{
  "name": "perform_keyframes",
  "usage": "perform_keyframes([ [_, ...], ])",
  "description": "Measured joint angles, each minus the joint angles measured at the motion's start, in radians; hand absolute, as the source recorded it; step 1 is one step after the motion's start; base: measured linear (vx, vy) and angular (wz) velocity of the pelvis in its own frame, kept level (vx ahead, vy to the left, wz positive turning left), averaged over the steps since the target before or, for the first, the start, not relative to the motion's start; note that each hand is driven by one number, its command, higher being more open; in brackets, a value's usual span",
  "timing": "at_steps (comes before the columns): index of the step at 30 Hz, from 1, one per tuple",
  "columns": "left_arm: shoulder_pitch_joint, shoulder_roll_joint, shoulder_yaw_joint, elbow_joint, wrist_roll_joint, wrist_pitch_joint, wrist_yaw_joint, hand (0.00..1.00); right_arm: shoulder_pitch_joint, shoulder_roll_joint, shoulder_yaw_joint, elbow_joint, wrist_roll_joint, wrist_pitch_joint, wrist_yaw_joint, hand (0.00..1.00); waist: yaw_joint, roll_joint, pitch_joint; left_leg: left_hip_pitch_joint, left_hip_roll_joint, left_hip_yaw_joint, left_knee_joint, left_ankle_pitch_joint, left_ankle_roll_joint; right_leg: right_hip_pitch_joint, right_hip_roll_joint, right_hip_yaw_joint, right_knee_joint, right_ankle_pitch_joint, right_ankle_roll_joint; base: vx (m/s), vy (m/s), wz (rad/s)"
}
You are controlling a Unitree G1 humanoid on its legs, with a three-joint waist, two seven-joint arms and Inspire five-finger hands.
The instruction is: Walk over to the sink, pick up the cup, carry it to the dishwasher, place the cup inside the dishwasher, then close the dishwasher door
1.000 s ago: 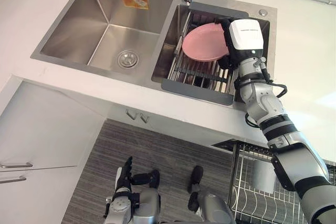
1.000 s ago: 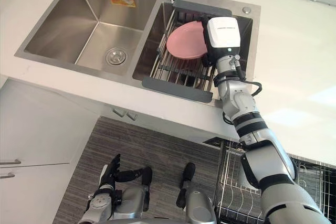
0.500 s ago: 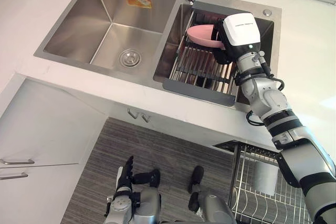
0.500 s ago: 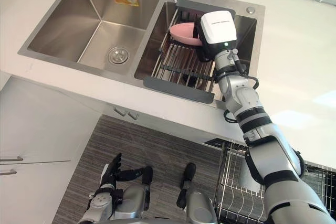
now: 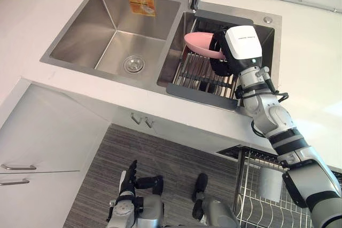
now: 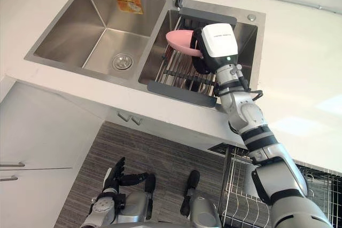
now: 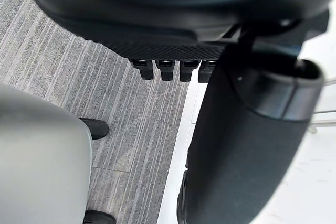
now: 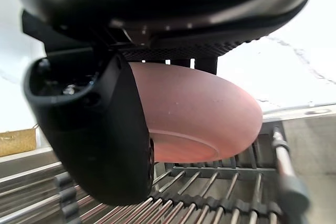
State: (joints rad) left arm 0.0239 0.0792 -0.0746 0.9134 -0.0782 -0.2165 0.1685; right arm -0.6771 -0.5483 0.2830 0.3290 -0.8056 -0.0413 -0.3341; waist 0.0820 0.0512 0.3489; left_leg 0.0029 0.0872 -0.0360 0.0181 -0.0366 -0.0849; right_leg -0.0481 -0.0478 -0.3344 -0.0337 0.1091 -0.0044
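Brushed steel sink [image 5: 96, 41] — smooth, matt pink dish [image 5: 199, 45] — bare metal-rod rack [image 5: 199, 73]

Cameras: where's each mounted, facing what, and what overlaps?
Left eye view: head, looking down at sink; right hand holds plate over rack, left hand low above floor.
Right eye view: same scene, slightly offset.
Left wrist view: left wrist, facing floor; own fingers, thumb.
Right wrist view: right wrist, facing plate and rack past its thumb.
Shared: plate and rack, in eye views and right wrist view.
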Motion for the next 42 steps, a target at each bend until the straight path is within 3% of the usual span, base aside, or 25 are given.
perform_keyframes([
  [11, 0.026, 0.019, 0.008, 0.028, 0.001, 0.012, -0.022, 1.00, 0.189, 0.040, -0.126, -0.238, 0.028, -0.008, -0.010, 0.00, -0.024, -0.042, -0.068, 0.045, 0.002, 0.020, -0.038, 0.009, 0.003, 0.025, 0.006, 0.019, -0.014, 0.000, 0.003, 0.00, 0.002, -0.04],
  [21, 0.021, 0.017, 0.008, 0.067, 0.023, 0.021, -0.022, 1.00, 0.294, 0.094, -0.229, -0.510, 0.031, -0.049, -0.049, 0.00, -0.047, -0.046, -0.094, 0.098, 0.006, 0.036, -0.051, 0.008, 0.010, 0.064, 0.014, 0.043, -0.018, 0.001, 0.004, 0.00, 0.003, -0.03],
  [26, 0.019, 0.018, 0.008, 0.083, 0.031, 0.027, -0.021, 1.00, 0.424, 0.146, -0.252, -0.640, 0.044, -0.077, -0.055, 0.00, -0.069, -0.046, -0.096, 0.128, 0.006, 0.055, -0.051, 0.005, 0.014, 0.086, 0.015, 0.062, -0.018, 0.001, 0.004, -0.04, 0.014, -0.10],
  [42, 0.017, 0.012, 0.006, 0.142, 0.043, 0.028, -0.017, 1.00, 0.678, 0.200, -0.281, -0.819, 0.078, -0.128, -0.054, 0.00, -0.103, -0.038, -0.132, 0.187, 0.010, 0.140, -0.064, -0.005, 0.015, 0.099, 0.030, 0.143, -0.022, 0.008, 0.011, -0.01, 0.020, -0.15],
])
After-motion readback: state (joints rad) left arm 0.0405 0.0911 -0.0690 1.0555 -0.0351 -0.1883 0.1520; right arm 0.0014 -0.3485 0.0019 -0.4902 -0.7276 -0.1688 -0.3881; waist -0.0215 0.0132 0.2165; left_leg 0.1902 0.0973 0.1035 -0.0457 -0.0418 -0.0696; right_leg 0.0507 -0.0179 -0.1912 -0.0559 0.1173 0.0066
